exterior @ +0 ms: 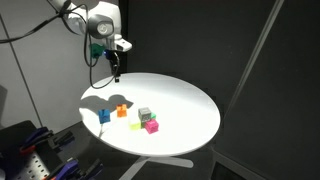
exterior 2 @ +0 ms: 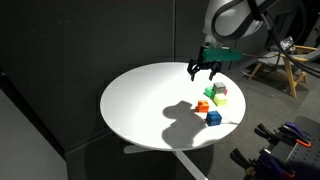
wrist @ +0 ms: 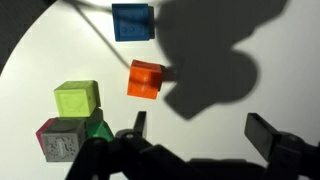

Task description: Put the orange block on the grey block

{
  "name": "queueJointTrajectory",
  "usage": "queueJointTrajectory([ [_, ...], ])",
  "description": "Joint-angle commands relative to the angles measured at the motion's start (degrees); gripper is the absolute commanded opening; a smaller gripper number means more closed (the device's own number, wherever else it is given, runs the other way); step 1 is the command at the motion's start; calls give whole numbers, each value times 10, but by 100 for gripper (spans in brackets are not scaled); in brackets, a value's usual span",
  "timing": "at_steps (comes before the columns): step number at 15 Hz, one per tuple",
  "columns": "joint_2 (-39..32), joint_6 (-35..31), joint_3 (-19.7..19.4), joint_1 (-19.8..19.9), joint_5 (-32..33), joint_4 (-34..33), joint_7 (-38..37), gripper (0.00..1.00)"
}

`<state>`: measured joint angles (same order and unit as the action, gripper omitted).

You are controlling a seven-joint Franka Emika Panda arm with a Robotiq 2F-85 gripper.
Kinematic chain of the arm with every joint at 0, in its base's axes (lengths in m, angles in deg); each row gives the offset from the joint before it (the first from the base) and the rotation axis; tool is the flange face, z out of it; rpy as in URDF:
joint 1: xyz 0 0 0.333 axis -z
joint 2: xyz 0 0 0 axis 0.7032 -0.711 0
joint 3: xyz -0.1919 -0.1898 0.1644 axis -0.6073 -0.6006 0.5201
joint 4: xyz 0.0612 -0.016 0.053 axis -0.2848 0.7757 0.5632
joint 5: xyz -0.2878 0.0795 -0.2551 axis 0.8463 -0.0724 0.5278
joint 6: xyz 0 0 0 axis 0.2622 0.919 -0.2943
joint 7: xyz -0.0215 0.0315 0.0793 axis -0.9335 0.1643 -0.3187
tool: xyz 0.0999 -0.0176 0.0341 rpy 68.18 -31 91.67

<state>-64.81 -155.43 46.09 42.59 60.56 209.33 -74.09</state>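
The orange block [wrist: 145,80] sits on the white round table, apart from the others. It shows in both exterior views [exterior: 122,111] [exterior 2: 203,106]. The grey block [wrist: 62,140] stands in a cluster with other cubes, at the lower left of the wrist view, and shows in both exterior views [exterior: 145,115] [exterior 2: 220,89]. My gripper [wrist: 200,130] is open and empty. It hangs well above the table [exterior: 115,65] [exterior 2: 203,70], back from the blocks. Its shadow falls on the table beside the orange block.
A blue cube [wrist: 132,22] lies beyond the orange block. A yellow-green cube [wrist: 76,98] and a pink cube [exterior: 152,126] crowd the grey block, with a small green piece [wrist: 97,128] on the grey block's other side from the pink one. The table edge [exterior: 205,135] is near the cluster.
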Motion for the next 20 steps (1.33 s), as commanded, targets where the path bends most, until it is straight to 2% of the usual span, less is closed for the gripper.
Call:
queueJointTrajectory([
  [1,-53,-12,-25,-10,4,-37,-29,100],
  [7,-130,0,-56,-25,-3,-83,-65,100],
  [13,-198,2,-88,-42,-14,-125,-161,100],
  [17,-225,5,-92,-43,-17,-143,-190,100],
  [20,-236,11,-87,-41,-18,-149,-180,100],
])
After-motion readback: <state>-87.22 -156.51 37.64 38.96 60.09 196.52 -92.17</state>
